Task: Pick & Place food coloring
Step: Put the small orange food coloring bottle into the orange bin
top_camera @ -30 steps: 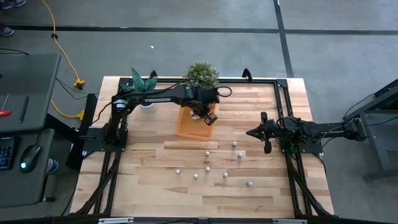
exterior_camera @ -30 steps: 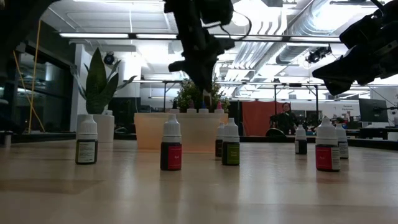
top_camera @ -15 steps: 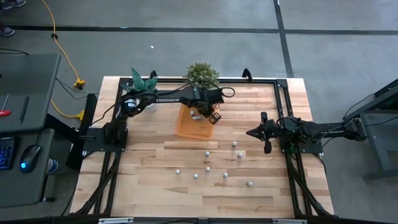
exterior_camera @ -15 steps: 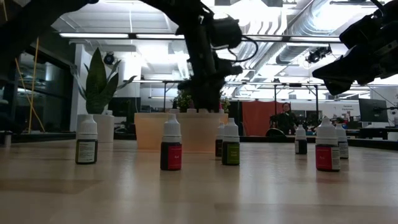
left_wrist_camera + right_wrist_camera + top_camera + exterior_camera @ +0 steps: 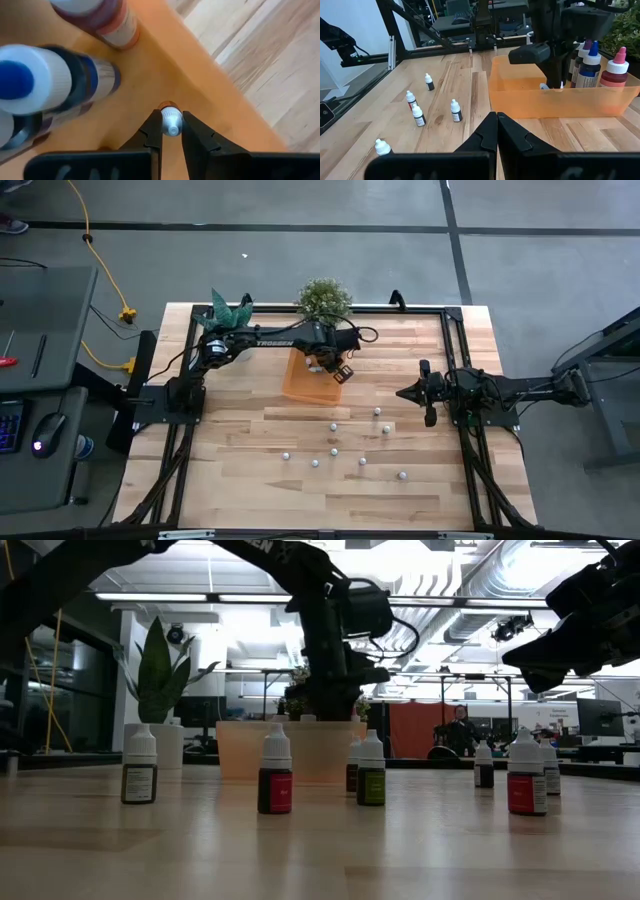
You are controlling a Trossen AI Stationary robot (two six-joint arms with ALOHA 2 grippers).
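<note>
The left gripper [image 5: 171,131] hangs inside the orange tray [image 5: 210,95], fingers pinched on a tiny food coloring bottle [image 5: 171,119] just above the tray floor, seemingly for release, while the right gripper [image 5: 408,393], fingers together and empty, waits well apart.

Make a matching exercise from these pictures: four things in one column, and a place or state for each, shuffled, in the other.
Things:
1. left tool
2. right tool
3. orange tray
4. loose bottles

Places or states:
A. standing scattered on the bare wooden table
B. shut, waiting at the table's right side, holding nothing
C. lowered into the tray, shut on a small white-capped bottle
D. near the table's back edge, by the potted plants

Pairs: 1-C, 2-B, 3-D, 4-A
</note>
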